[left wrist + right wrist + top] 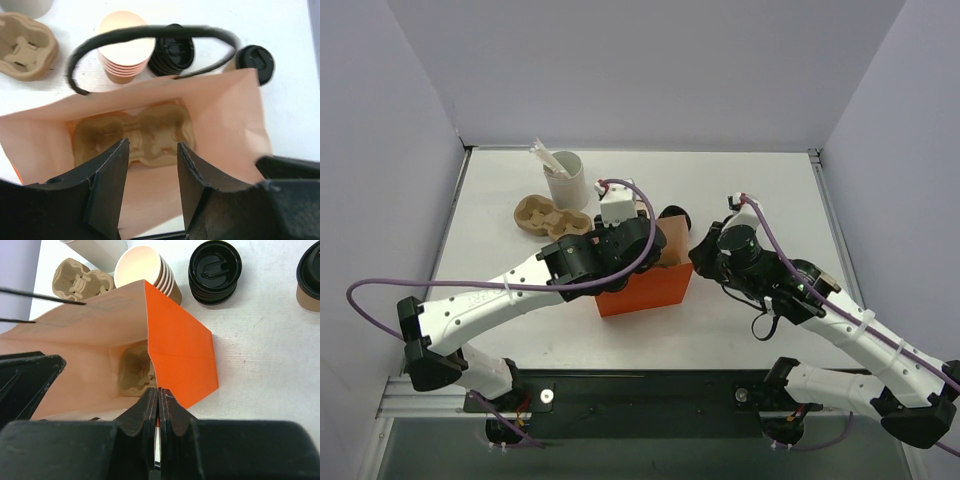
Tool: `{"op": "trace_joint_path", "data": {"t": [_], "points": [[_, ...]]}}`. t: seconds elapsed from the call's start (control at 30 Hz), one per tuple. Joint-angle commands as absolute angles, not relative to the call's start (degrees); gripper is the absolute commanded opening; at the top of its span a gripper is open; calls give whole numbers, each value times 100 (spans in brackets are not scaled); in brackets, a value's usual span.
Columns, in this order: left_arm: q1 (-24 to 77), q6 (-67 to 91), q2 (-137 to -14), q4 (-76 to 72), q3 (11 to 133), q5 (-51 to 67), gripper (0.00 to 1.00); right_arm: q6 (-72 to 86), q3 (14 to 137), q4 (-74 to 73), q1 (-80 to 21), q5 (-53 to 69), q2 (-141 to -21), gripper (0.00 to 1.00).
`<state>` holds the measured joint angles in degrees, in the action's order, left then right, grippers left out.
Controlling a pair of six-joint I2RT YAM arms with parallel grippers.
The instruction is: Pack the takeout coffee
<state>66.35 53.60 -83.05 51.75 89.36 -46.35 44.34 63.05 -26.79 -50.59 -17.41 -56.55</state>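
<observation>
A white surface (pixel 770 180) between pale walls is carrying an orange paper bag (pixel 645 295), which is standing open near its middle. The left end effector (pixel 152 147) is hovering over the bag's mouth with its fingers spread. The right end effector (pixel 158 395) is pinching the bag's right rim, fingers pressed together. The takeout coffee (pixel 255 62) is standing lidded on the surface just beyond the bag's far right corner, outside the bag and apart from both end effectors.
</observation>
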Motion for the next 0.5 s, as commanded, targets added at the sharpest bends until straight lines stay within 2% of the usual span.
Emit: {"op": "trace_joint_path", "data": {"t": [0.0, 0.3, 0.47], "points": [[6688, 4782, -7875, 4501, 9026, -4026, 53, 4333, 6565, -2663, -5001, -1793, -5748, 8], [6671, 4623, -6945, 4553, 8675, -3437, 53, 3938, 7206, -3120, -4896, -1705, -5880, 36], [6531, 4658, -6259, 5000, 8385, -3454, 53, 3569, 7488, -3313, -4834, -1399, -6046, 38]]}}
